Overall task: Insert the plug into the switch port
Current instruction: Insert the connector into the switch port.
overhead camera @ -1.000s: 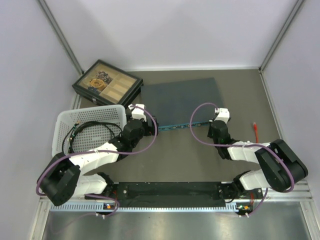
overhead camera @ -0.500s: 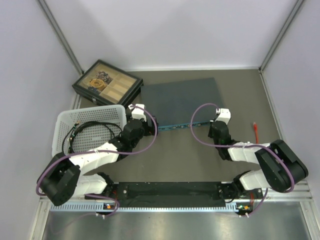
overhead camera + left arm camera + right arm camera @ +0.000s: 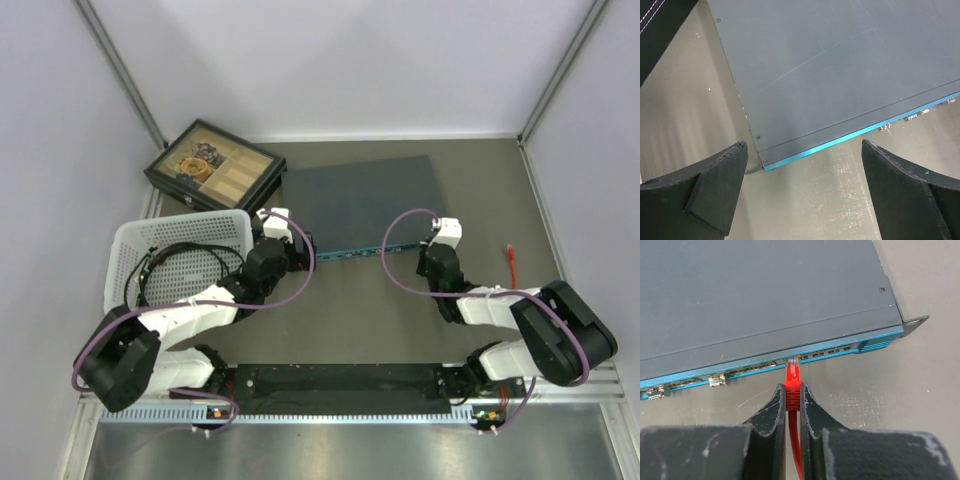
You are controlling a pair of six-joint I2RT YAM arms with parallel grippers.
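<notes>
Plug [image 3: 792, 374] tip meets the teal front edge of the switch [image 3: 765, 290], at 1 of the small sockets [image 3: 716, 381] in the row near that edge's right end. How far in the tip sits I cannot tell. The plug is red with a clear nose, and it is pinched between the 2 dark fingers [image 3: 771, 412] of the right tool [image 3: 792, 396], which is closed down tight on it. A red cable [image 3: 794, 450] runs back from the plug between those fingers, toward the wrist.

The switch lies flat on the grey table [image 3: 350, 320], near the middle and toward the back, with its socket edge facing the arms. From above, the right arm reaches in from the right, its wrist just in front of the right part of that edge.

The left tool [image 3: 803, 145] is spread fully wide and holds nothing. It hangs over the switch's near left corner (the corner shows between its 2 fingers, neither of them touching it).

Left of the switch a white basket [image 3: 180, 240] with black cables [image 3: 175, 268] in it stands on the table. Behind the basket, at the back left, sits a black compartment box [image 3: 215, 165], just beside the switch's far left corner. A short red piece [image 3: 512, 262] lies on the table near the right wall. I cannot tell whether it belongs to the held cable.
</notes>
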